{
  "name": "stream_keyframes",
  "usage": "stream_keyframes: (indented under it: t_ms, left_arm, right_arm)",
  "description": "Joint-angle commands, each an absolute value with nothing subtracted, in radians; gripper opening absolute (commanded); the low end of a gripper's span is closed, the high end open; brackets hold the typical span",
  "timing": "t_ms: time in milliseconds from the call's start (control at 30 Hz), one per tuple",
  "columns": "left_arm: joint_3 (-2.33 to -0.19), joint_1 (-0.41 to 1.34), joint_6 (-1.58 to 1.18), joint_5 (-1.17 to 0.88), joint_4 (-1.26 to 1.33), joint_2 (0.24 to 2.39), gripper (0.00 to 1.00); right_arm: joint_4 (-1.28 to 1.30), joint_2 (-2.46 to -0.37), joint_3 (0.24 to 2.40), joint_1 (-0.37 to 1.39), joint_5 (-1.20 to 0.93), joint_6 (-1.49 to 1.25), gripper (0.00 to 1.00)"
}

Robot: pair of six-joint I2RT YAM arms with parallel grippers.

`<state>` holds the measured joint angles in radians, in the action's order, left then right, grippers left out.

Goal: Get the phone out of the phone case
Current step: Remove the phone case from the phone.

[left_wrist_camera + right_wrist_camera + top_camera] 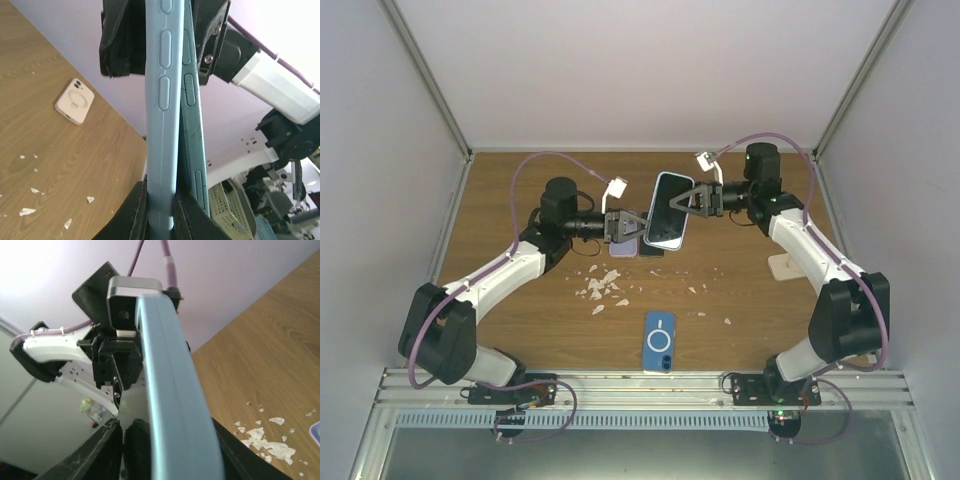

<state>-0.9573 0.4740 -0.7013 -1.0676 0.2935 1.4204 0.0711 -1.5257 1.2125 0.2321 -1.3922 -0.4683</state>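
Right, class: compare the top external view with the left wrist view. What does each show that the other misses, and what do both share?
Only the top external view: a darker blue case lying flat near the arm bases, and both arms whole. Only the left wrist view: raised button outlines along the edge of the light blue case, and clutter beyond the table. Both: that case raised between the left fingers and right fingers, white scraps, and the wooden table.

Pale blue phone case is showing between the black left gripper jaws, teal phone alongside, brown wood-grain table below.
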Motion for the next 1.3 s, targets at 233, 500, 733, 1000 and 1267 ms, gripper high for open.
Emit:
stream_keyframes:
  t_ms: [233, 500, 733, 1000, 1267]
  left_arm:
    - [-0.891, 0.418, -0.912, -0.988, 0.565, 1.401, 0.0]
    - [-0.872, 0.379, -0.998, -0.898, 0.487, 1.414, 0.0]
    - [-0.896, 0.375, -1.032, -0.831, 0.37, 1.426, 0.0]
    - [-0.924, 0.371, -1.094, -0.765, 0.269, 1.437, 0.0]
    - [-0.925, 0.371, -1.136, -0.755, 0.256, 1.449, 0.0]
  right_arm:
    - [0.191, -1.528, 1.267, 0.162, -1.293, -0.348, 0.74]
    - [0.318, -1.416, 1.292, 0.188, -0.864, -0.054, 0.75]
    - [0.317, -1.345, 1.252, 0.387, -0.425, 0.202, 0.73]
    - [0.266, -1.344, 1.208, 0.567, -0.206, 0.362, 0.69]
    - [0.219, -1.38, 1.181, 0.711, -0.045, 0.474, 0.64]
